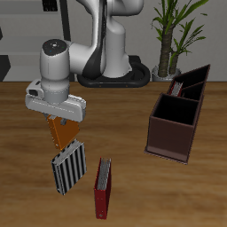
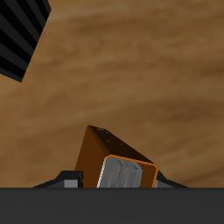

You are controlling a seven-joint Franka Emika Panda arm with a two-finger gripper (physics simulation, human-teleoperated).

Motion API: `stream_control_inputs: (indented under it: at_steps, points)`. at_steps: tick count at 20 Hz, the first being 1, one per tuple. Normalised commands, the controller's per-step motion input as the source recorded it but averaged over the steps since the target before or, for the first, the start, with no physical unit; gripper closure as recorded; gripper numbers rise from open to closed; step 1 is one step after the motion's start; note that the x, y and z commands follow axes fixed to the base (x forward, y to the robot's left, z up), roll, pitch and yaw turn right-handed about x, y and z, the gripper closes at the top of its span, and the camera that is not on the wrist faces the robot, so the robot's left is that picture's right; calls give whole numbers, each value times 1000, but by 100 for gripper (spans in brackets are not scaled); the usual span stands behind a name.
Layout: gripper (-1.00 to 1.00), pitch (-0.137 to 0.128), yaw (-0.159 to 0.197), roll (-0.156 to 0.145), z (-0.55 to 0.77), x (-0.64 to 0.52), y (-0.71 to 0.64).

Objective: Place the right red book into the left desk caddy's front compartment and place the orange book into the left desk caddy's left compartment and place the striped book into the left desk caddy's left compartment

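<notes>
Fingers clamped on orange book, mostly hidden behind it; striped book cut off in wrist view.

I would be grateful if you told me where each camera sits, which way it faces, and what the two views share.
Exterior view: in front of and above the table, looking down at it; shows the arm, the gripper holding the orange book.
Wrist view: on the gripper, looking past it to the tabletop; its jaws clamp the book.
Shared: the orange book and the striped book.
</notes>
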Motion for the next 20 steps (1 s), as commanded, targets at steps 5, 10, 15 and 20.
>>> stream_control_inputs:
  at_steps: [5, 10, 15, 20]
  points:
    - [100, -2, -7, -3, 172, 1, 117]
    - [100, -26, 10, 40, 454, -160, 443]
    - [100, -7, 32, 72, 541, -388, 573]
    - [100, 62, 16, -70, 293, -401, 191]
